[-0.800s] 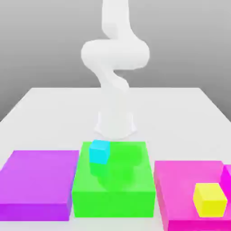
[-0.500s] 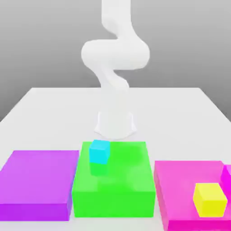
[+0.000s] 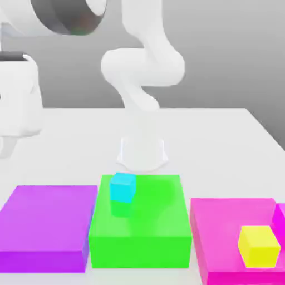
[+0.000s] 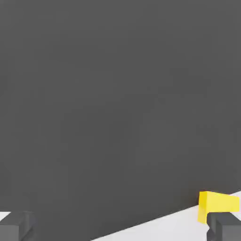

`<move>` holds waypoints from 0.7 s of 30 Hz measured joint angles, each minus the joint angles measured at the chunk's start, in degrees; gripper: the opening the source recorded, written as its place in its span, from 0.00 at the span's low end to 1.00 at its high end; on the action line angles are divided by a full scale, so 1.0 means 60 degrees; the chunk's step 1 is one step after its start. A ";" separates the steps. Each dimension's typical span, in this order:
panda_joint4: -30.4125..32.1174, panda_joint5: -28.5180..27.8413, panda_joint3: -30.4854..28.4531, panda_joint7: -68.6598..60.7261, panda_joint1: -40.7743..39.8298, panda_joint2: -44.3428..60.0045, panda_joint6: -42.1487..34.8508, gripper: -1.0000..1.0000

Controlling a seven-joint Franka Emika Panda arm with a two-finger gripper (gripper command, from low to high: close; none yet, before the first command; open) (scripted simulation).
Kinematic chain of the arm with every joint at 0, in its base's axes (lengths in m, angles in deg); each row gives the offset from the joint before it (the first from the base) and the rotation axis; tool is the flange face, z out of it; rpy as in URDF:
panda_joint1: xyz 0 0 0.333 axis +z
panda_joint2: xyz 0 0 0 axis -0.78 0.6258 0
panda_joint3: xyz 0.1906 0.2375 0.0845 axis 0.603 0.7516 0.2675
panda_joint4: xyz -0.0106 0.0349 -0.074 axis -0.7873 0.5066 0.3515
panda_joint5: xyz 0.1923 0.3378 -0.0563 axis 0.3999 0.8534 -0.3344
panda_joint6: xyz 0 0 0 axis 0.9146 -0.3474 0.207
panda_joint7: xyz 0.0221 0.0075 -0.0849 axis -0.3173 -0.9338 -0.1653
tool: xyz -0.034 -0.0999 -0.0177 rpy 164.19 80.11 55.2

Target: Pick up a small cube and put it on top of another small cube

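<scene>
- Up close at the exterior view's left edge, the white arm (image 3: 19,83) looms large, with a dark-ringed round joint at the top and a boxy white link below it.
- Farther back, the arm's base column (image 3: 142,147) stands on the white table (image 3: 222,133), just behind the green block.
- Two dark fingertips (image 4: 16,227) show at opposite corners of the hand view, so the gripper (image 4: 122,228) is spread wide with nothing between the tips.
- Beside one fingertip in the hand view sits a golden yellow cube (image 4: 217,203), resting on a pale surface against a dark grey backdrop; it lies off to the side of the gap, not inside it, and whether it touches the fingertip cannot be told.
- On the green block (image 3: 142,228), the cyan cube (image 3: 122,187) sits near the back corner toward the exterior view's left, its colour mirrored faintly on the glossy top below it.
- To the exterior view's left of the green block lies a flat purple block (image 3: 47,225), just beside it.
- To the exterior view's right lies a flat pink block (image 3: 222,239), also just beside the green one.
- A pale lemon-yellow cube (image 3: 259,246) rests on the pink block toward its near right corner, well apart from the cyan cube.
- At the far right edge, a bit of a magenta piece (image 3: 280,218) stands on the pink block, behind the lemon-yellow cube.
</scene>
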 joint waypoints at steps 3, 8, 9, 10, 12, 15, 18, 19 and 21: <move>-0.0328 0.0229 -0.0086 -0.0227 -0.0324 0.1050 0.0095 0.50; -0.0871 0.0516 -0.0193 -0.0541 -0.0930 0.2786 0.0266 0.50; -0.0978 0.0558 -0.0206 -0.0596 -0.1058 0.3130 0.0304 0.50; -0.1086 0.0596 -0.0222 -0.0648 -0.1183 0.3474 0.0341 0.50; -0.1294 0.0679 -0.0205 -0.0745 -0.1421 0.4160 0.0498 0.50; -0.1577 0.0929 0.0036 -0.0924 -0.1679 0.5195 0.1145 0.50; -0.1634 0.0989 0.0096 -0.0965 -0.1730 0.5409 0.1294 0.00; -0.1635 0.1004 0.0097 -0.0976 -0.1731 0.5409 0.1291 0.00; -0.1635 0.1033 0.0100 -0.0999 -0.1731 0.5408 0.1285 0.00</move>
